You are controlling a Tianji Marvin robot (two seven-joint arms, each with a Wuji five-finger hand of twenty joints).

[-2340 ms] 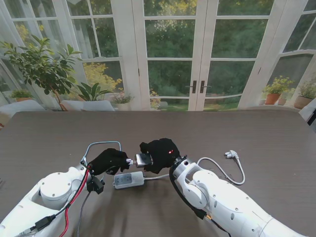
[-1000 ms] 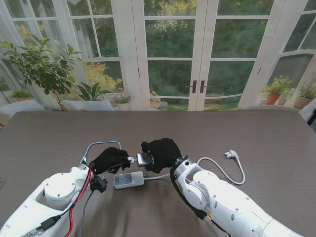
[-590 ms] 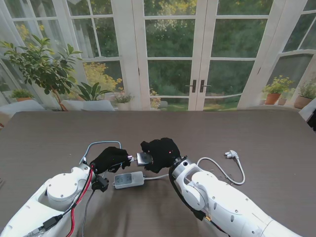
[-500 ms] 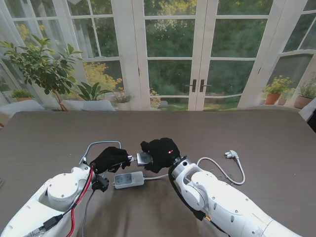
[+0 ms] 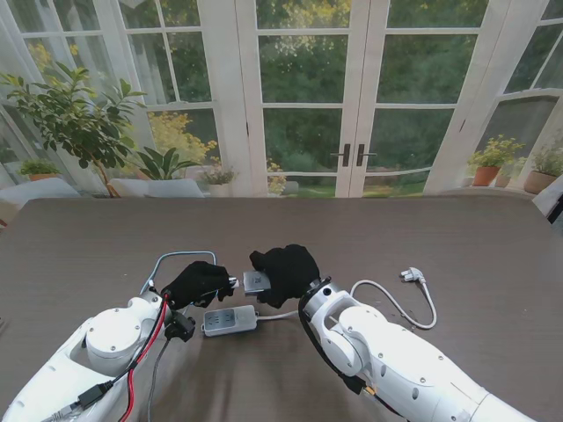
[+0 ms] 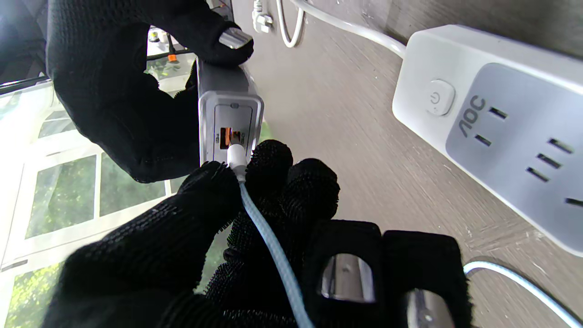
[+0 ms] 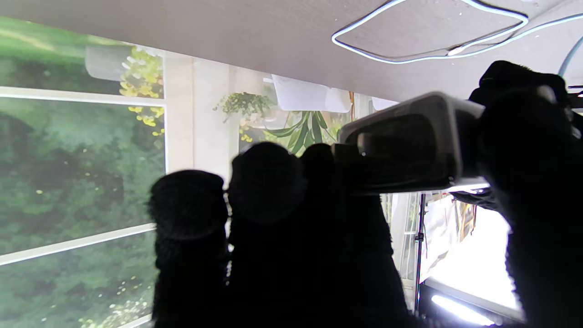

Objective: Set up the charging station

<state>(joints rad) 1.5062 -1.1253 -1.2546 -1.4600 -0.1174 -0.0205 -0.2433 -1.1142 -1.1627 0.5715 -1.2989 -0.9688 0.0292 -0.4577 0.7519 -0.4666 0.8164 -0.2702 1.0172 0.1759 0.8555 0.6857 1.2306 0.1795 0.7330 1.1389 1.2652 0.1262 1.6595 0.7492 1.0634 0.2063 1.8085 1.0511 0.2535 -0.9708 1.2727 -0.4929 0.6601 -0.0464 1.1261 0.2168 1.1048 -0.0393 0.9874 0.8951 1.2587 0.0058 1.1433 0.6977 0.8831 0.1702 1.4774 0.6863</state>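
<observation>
My right hand [image 5: 286,273] is shut on a grey charger block [image 5: 255,281], held well above the table; the block [image 6: 230,120] shows its port face in the left wrist view and its grey body [image 7: 405,146] in the right wrist view. My left hand [image 5: 198,282] is shut on the white plug [image 6: 236,157] of a light-blue braided cable [image 6: 273,255], the plug tip touching the block's orange port. A white power strip [image 5: 230,320] lies on the table just nearer to me than both hands, its sockets [image 6: 514,136] facing up.
The strip's white cord runs right to a loose wall plug [image 5: 412,276]. The blue cable loops [image 5: 180,257] on the table behind my left hand. Potted plants and glass doors stand beyond the far table edge.
Both hands have stayed almost in place; the charger block and cable plug have drawn slightly closer together, with the left hand shifting a little.
</observation>
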